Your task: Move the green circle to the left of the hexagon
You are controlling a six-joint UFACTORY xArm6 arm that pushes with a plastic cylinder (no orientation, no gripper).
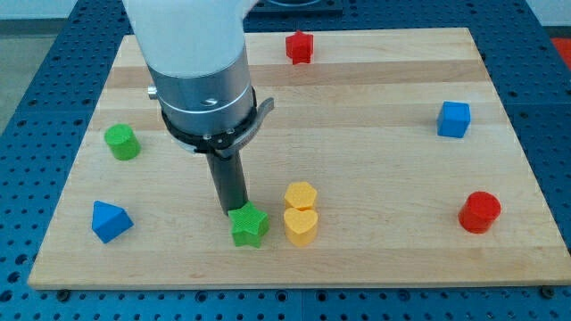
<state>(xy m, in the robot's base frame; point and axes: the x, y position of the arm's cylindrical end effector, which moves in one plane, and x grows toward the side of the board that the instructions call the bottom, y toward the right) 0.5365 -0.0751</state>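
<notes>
Camera view shows a pale wooden desk (375,116) with fine horizontal grain, lying on a blue perforated base (36,116). Over its left half hangs the arm (198,62), a broad white shell above a brushed metal cylinder ringed by a black collar, pointing straight down. From the collar a straight dark rod (229,183) drops vertically to the board. No pincer shows on this arm, so neither clenched nor released applies; it ends only in my tip (234,212).

My tip sits at the top edge of the green star (250,226), touching it or very nearly so. Just to the star's right stand two yellow blocks in contact, the yellow hexagon (301,193) above the yellow heart (301,226). The blocks look like matte moulded plastic.

At the view's left edge lies the green circle (120,142), a short cylinder, well apart from my tip and up-left of it, far left of the hexagon. Below it rests the blue triangle (111,221). A red star block (300,46) sits near the top edge; a blue cube (454,119) and a red cylinder (480,212) occupy the right side.
</notes>
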